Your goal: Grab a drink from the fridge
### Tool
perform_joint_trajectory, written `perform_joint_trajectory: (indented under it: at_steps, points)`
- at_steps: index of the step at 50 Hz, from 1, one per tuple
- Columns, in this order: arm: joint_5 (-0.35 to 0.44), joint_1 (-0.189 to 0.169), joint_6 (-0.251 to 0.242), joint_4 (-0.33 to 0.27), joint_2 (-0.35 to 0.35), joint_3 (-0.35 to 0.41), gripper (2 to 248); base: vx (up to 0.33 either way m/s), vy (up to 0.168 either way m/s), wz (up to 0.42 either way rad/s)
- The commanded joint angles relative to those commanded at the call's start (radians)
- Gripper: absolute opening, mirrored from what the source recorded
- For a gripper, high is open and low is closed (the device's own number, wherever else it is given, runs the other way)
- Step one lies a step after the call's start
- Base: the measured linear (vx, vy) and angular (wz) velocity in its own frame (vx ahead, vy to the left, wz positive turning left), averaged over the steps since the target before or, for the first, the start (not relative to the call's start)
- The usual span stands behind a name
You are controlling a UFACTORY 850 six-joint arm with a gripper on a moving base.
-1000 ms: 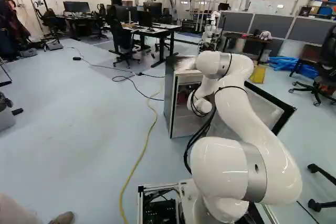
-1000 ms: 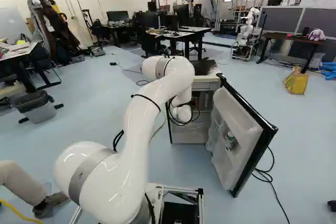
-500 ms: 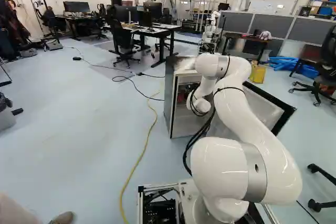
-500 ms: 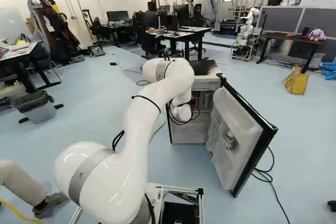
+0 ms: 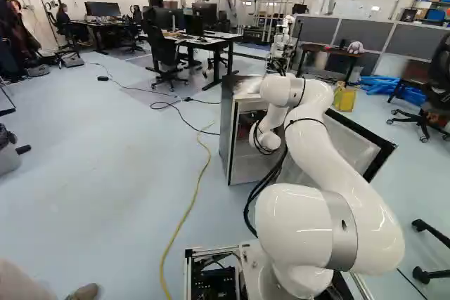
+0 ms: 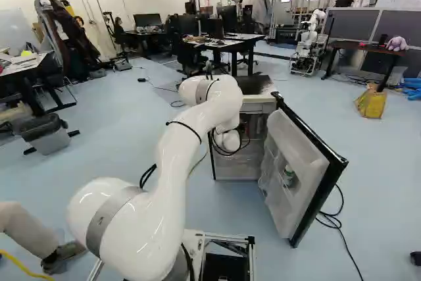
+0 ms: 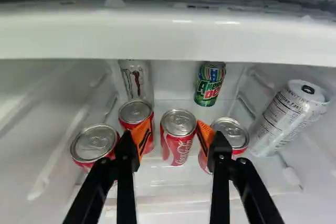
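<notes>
Two orange-padded fingers point(image 7: 142, 139) of the gripper point(image 7: 174, 136) stand apart, clamped on nothing, with a red soda can point(image 7: 178, 142) upright between and just beyond their tips. Over the last second the white arm point(image 6: 164, 176) has dipped slightly, its upper bend now a little lower; the base has not moved. This looks like the last stage of lining up. The next move is probably to ease in until the pads are around that can, then close.

Three more red cans stand close by: two point(image 7: 95, 145) point(image 7: 135, 113) near one finger, one point(image 7: 231, 131) partly behind the other. A pad could nudge these neighbours. Farther back are a green can point(image 7: 210, 82) and a pale can point(image 7: 137, 80). A large white can point(image 7: 289, 116) leans at the side.

All are on a pale, shiny shelf point(image 7: 163, 202) in the small fridge point(image 6: 238, 170), below a frosty ledge point(image 7: 168, 38). The fridge door point(image 6: 299, 176) is wide open. Around it is a pale blue floor point(image 5: 119, 173) with a yellow cable point(image 5: 185, 217); desks point(image 6: 230, 44) and another robot point(image 6: 308, 44) stand beyond.
</notes>
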Motion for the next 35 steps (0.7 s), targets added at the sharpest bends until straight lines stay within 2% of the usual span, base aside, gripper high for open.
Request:
perform_joint_trajectory:
  at_steps: [35]
  points:
    - [0.000, 0.001, 0.000, 0.000, -0.030, -0.032, 143, 0.000, 0.000, 0.000]
